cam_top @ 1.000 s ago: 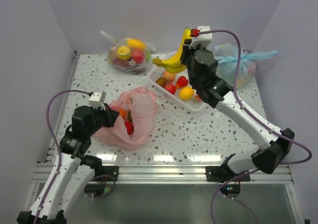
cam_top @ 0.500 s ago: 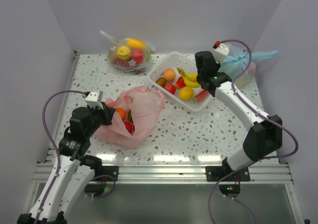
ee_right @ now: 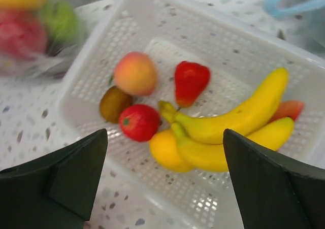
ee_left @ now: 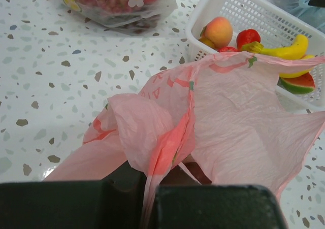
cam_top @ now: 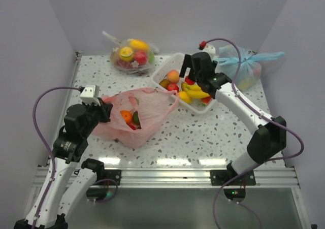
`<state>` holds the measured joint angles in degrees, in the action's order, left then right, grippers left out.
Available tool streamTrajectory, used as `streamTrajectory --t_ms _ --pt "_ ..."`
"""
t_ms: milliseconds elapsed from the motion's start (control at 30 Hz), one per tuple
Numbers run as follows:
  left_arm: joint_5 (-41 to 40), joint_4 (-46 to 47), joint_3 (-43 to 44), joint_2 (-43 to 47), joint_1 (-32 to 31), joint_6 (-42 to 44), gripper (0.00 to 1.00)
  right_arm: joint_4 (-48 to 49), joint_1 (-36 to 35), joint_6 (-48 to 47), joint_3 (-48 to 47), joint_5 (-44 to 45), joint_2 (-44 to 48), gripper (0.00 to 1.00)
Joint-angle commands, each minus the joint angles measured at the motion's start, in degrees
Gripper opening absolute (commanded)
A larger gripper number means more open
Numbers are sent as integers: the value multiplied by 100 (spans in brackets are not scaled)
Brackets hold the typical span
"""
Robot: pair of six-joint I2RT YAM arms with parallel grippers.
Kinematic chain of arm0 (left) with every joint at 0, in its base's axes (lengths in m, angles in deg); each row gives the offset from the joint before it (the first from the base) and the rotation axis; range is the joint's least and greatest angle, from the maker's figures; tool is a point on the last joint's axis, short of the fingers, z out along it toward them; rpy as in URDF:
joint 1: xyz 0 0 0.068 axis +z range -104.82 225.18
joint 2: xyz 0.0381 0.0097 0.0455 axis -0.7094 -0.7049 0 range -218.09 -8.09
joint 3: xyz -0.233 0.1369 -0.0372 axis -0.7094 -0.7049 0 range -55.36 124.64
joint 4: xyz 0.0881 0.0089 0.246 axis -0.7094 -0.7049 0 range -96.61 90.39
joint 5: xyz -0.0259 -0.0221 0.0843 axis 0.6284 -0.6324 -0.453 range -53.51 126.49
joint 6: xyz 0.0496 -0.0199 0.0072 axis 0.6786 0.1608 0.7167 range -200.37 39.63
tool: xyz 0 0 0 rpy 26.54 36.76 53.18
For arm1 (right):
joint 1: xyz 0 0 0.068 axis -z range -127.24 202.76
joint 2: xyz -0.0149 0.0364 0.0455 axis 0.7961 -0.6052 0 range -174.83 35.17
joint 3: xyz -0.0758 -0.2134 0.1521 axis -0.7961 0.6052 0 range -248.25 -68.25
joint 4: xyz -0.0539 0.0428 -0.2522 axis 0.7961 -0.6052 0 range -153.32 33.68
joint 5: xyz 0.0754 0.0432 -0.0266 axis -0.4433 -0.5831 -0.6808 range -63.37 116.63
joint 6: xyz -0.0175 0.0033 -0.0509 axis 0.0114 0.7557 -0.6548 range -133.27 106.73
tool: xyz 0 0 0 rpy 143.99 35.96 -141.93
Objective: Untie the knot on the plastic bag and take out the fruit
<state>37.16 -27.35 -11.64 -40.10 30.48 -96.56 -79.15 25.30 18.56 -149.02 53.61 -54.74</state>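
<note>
On the speckled table (cam_top: 203,132) in the top view, the plastic bag (cam_top: 144,118) lies at centre left, its mouth spread open toward the white basket (cam_top: 170,61). I see no knot in it. Fruit (cam_top: 127,117) shows inside, an orange piece and something red. The left gripper (cam_top: 105,109) pinches the bag's left rim. The right gripper (cam_top: 190,75) hangs over the basket and its bananas (cam_top: 195,91). A clear bag (cam_top: 129,54) sits at upper left and a light blue bag (cam_top: 244,66) at upper right.

In the left wrist view the left gripper (ee_left: 150,186) is clenched on a bunched fold of the plastic bag (ee_left: 228,117), which fills the lower frame. The basket (ee_left: 203,13) is at upper right.

In the right wrist view the right gripper (ee_right: 165,132) is released, wide apart and empty above the basket (ee_right: 167,15), where the bananas (ee_right: 238,120) lie lower right.

The film looks thin, limp, light and slippery, so it probably slides and stretches rather than resists. A gathered rim or handle loop seems the safest hold. The fruit appears small, rigid and smooth, best taken across its middle through the open mouth while the rim is held back.
</note>
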Motion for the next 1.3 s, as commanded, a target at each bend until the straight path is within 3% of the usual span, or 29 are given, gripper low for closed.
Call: streamTrajectory --t_ms 0,133,333,533,800,833,933,967,1033,1067,1100,1267 --pt "109 -248 277 -95 -7 -306 0 104 -908 -1283 -676 -1081 360 98" --pt "241 -547 277 -174 -7 -534 0 -46 -2242 -1917 -966 -1055 343 99" --pt "224 -1101 242 -113 -7 -930 0 -598 -3272 -2086 -1371 -782 -500 99" --pt "188 -1646 128 98 -7 -1334 0 -662 -3590 -1121 -871 -852 -1388 99" --pt "241 -2103 -153 397 -7 -1598 0 199 -3617 -213 509 -800 -1600 95" --pt "250 -2129 -171 432 -7 -1616 0 243 -3608 -169 579 -765 -1600 92" --pt "320 -2147 -294 485 -7 -1695 0 489 -3599 -169 878 -747 -1600 64" --pt "337 -2121 -381 476 -7 -1738 0 525 -3599 -169 992 -782 -1565 46" --pt "425 -2068 -470 441 -15 -1809 0 604 -3591 -212 1063 -791 -1477 27" --pt "460 -1990 -548 432 -7 -1827 0 613 -3591 -256 1090 -756 -1329 10" --pt "522 -1937 -593 371 -7 -1853 0 604 -3591 -379 1081 -730 -1241 2" --pt "566 -1279 -681 20 -7 -1915 0 744 -3591 -932 739 -747 -354 0"
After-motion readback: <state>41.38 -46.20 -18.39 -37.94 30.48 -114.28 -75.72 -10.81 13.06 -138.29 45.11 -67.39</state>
